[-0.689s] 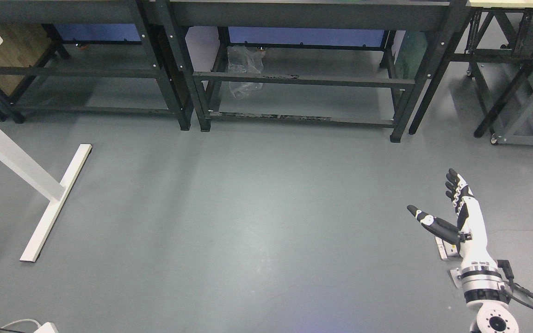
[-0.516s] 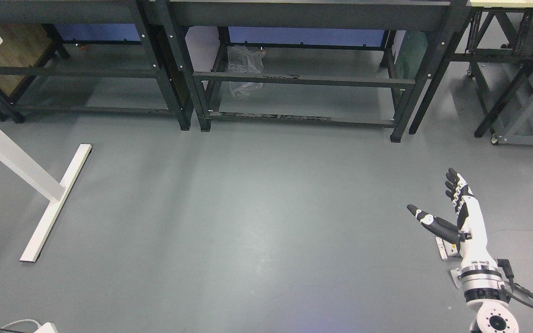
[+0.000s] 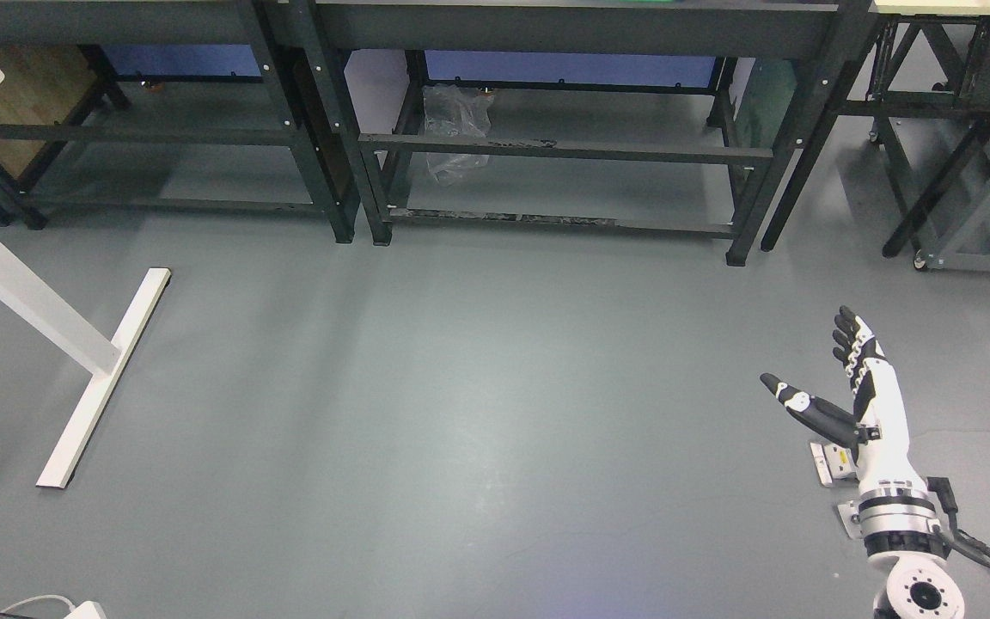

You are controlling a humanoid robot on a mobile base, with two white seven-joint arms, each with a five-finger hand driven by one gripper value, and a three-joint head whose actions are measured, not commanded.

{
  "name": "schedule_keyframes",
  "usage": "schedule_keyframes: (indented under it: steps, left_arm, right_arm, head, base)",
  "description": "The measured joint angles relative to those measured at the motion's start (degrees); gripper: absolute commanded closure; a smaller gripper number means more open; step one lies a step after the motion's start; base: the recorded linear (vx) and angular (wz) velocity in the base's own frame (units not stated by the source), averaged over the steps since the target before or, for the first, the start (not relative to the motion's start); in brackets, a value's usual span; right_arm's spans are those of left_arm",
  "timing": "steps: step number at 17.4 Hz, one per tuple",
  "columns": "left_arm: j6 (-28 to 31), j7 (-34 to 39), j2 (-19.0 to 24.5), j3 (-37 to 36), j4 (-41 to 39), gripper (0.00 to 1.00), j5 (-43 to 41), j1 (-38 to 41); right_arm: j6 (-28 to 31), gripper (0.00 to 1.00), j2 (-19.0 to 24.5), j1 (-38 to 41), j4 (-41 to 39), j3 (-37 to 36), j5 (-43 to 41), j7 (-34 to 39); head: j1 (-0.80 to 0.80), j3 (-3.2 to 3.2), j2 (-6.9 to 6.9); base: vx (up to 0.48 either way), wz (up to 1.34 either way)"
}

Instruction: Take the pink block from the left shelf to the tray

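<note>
You face bare grey floor and dark shelf frames — no pink block or tray shows anywhere, so nothing is picked yet; your right hand hovers low right, fingers spread, holding nothing

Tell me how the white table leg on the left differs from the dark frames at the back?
The white table leg slants down to a single flat foot on the floor; the dark frames stand upright on several legs joined by crossbars. One is white, the others near black. Both rest on the same grey floor.
</note>
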Motion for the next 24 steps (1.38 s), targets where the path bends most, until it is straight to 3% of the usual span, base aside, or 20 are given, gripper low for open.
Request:
schedule_keyframes:
  steps: [3,12,24]
  left_arm:
    - [0.0,0.0,0.0,0.0,0.0,0.00,0.0,0.0]
    - [0.0,0.0,0.0,0.0,0.0,0.00,0.0,0.0]
    - [0.0,0.0,0.0,0.0,0.0,0.00,0.0,0.0]
  right_arm:
    - [-2.9,0.12,-0.4,-1.0,0.0,-0.2,4.8,-2.5]
    - [-4.1,0.11,-5.2,-4.0,-0.6,0.3,20.0,-12.5]
    - [-7.4,0.08,-7.4,-5.8,-1.7,2.0,39.3,-13.4]
  head:
    - [0.00,0.00,0.00]
    - [0.00,0.00,0.00]
    - [0.00,0.00,0.00]
  base:
    - [0.017,0.00]
    - [0.063,0.00]
    - [0.126,-0.04]
